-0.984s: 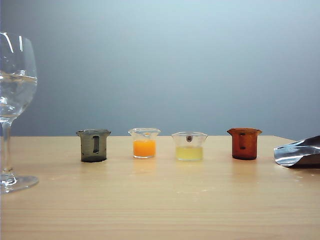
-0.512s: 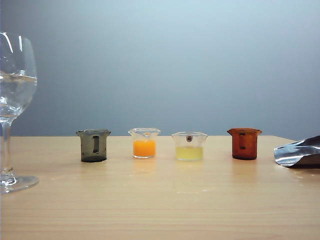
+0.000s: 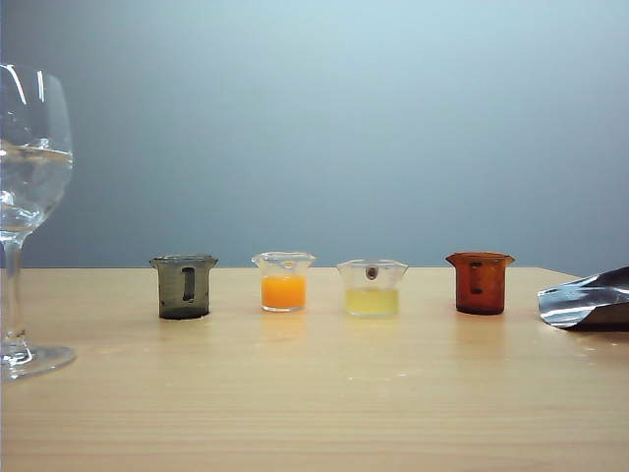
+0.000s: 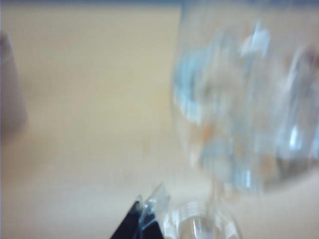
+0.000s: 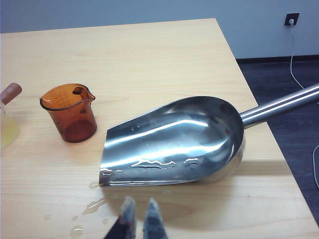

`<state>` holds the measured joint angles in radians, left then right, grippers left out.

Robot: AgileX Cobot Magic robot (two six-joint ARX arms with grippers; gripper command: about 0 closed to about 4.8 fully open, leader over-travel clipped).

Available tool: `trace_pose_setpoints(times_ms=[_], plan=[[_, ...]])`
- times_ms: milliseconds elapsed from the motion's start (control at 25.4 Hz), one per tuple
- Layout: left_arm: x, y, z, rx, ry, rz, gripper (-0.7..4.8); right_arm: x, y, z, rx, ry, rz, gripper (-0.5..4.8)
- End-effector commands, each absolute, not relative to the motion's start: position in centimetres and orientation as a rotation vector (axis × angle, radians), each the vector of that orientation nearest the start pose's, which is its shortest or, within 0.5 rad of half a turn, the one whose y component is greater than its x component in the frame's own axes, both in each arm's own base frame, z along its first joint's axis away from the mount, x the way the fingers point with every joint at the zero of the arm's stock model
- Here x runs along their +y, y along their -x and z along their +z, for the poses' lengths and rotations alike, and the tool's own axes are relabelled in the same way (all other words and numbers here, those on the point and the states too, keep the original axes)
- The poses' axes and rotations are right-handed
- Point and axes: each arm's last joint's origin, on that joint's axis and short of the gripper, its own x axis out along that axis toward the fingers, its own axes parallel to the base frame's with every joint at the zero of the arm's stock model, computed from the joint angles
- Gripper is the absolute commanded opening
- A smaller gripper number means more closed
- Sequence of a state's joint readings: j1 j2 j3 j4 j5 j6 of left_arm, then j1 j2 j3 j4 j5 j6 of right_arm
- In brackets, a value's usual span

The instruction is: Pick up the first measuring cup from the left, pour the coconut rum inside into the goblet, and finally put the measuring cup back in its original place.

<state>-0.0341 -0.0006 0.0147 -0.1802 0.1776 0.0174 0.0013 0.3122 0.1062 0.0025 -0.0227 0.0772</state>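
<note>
Beside the goblet: measuring cup, then 3 more cups. Left gripper: closed. Right gripper, nearly closed, empty, in front of the scoop.

**Row of cups, goblet at far left**

On my tabletop the goblet stands far left, nearer me. Behind runs a row: measuring cup leftmost, then two cups, a fourth cup, and the scoop at the right edge.

wall: plain grey-blue wall standing behind
table: light wooden tabletop lying under everything
floor: dark floor showing beyond table edge
socket: wall outlet feeding a cable
</note>
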Motion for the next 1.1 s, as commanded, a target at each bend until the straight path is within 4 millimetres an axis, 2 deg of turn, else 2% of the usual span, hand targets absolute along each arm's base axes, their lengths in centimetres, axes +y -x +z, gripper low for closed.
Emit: trace_pose_setpoints(times_ms=[39, 669, 787, 827, 905, 1023, 1102], plan=[[-0.8, -9.6, 15.2, 0.144, -0.004, -0.214, -0.02, 0.1, -11.6, 17.8, 0.18, -0.079, 0.016, 0.32], [-0.8, -9.5, 15.1, 0.148, -0.003, -0.214, -0.02, 0.1, -11.6, 17.7, 0.178, -0.079, 0.016, 0.32], [-0.8, -9.5, 15.1, 0.151, 0.004, -0.215, -0.02, 0.1, -11.1, 16.7, 0.118, -0.079, 0.021, 0.32], [-0.8, -9.6, 15.1, 0.15, 0.003, -0.196, -0.02, 0.1, -10.8, 15.6, 0.099, -0.079, 0.023, 0.32], [-0.5, -9.6, 15.2, 0.148, -0.007, -0.076, -0.02, 0.1, -10.2, 14.9, 0.168, -0.079, 0.019, 0.32], [-0.2, -9.6, 15.2, 0.147, -0.013, 0.021, -0.02, 0.1, -9.7, 14.5, 0.2, -0.08, 0.018, 0.32], [-0.1, -9.6, 15.2, 0.146, -0.006, 0.06, -0.02, 0.1, -9.7, 15.0, 0.139, -0.08, 0.019, 0.32]])
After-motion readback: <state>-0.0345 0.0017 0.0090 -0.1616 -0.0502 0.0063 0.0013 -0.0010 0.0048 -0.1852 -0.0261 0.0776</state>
